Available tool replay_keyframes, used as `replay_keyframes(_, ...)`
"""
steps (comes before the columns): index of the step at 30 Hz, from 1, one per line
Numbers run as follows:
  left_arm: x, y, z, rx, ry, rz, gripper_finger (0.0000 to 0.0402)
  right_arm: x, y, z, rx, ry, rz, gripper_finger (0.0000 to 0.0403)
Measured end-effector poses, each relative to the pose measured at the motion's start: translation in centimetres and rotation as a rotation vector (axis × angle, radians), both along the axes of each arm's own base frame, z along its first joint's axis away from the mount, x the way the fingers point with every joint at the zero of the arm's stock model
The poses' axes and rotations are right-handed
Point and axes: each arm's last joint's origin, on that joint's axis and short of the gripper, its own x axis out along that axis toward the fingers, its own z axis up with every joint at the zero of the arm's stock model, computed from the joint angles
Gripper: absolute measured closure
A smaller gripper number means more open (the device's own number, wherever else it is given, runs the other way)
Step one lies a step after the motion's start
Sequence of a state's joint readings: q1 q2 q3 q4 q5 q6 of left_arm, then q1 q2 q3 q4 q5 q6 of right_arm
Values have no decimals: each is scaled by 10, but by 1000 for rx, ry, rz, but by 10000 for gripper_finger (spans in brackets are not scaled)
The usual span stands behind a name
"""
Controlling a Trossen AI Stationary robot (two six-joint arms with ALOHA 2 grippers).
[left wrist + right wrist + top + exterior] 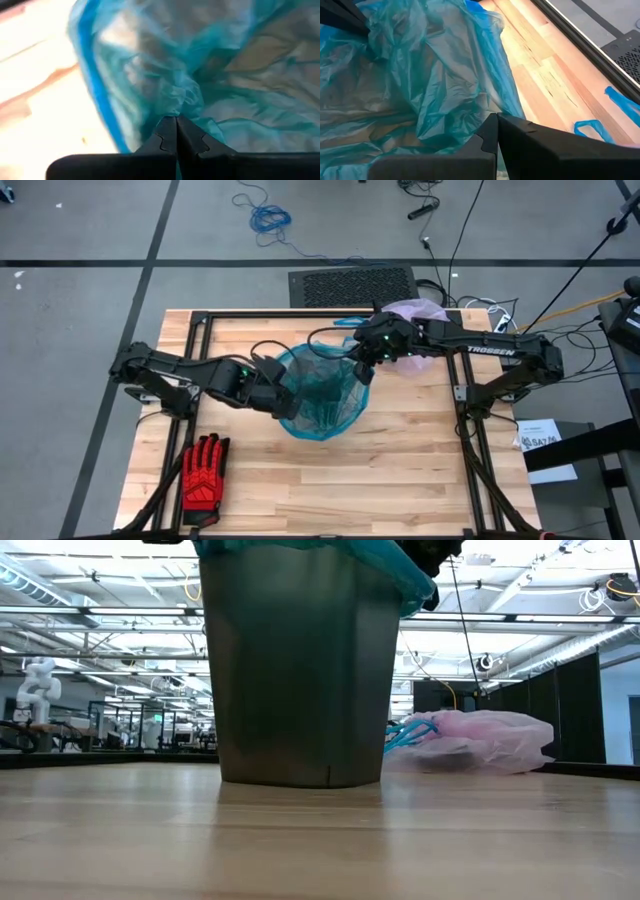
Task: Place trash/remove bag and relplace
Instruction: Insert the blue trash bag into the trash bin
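A dark bin [300, 670] stands near the middle of the wooden table [400, 470], lined with a teal bag [320, 395] whose edge folds over the rim.

The left end effector [177, 131] is at the bin's left rim. Its fingers are pressed fully together, tips against the crumpled teal plastic; whether any film is caught between them cannot be told.

The right end effector [497, 131] is at the bin's far right rim, above the teal plastic. Its fingers are likewise closed tight; a pinch of plastic between them cannot be confirmed.

The pink bag [480, 743] lies crumpled on the table behind the bin on the right, by the far edge and partly under the right arm in the high view. It looks filled and lumpy, with blue ties [408, 732] at the end nearest the bin. In the low view it rests on the table just beside the bin, apart from both end effectors.

No loose trash shows on the table.

A red glove [204, 470] lies flat near the table's near left corner, well apart from the bin.
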State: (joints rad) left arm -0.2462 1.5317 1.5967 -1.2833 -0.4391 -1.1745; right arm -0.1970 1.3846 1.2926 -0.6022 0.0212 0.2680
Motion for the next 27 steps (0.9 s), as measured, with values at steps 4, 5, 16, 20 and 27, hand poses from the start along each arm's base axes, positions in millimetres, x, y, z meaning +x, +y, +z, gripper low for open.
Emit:
replay_keyframes(4, -8, -2, 7, -38, -6, 37, 402, 0, 0, 0, 0, 2, -1, 403)
replay_keyframes(5, -11, -3, 10, -42, -12, 40, 402, 0, 0, 0, 0, 3, -1, 403)
replay_keyframes(16, -20, -16, 14, -78, -18, 77, 402, -1, 0, -1, 1, 11, -2, 403)
replay_keyframes(20, -24, -21, 14, -96, -15, 100, 402, -1, 0, -1, 1, 14, -2, 403)
replay_keyframes(27, -27, -27, 14, -116, -20, 117, 402, -1, 0, -1, 1, 15, -2, 403)
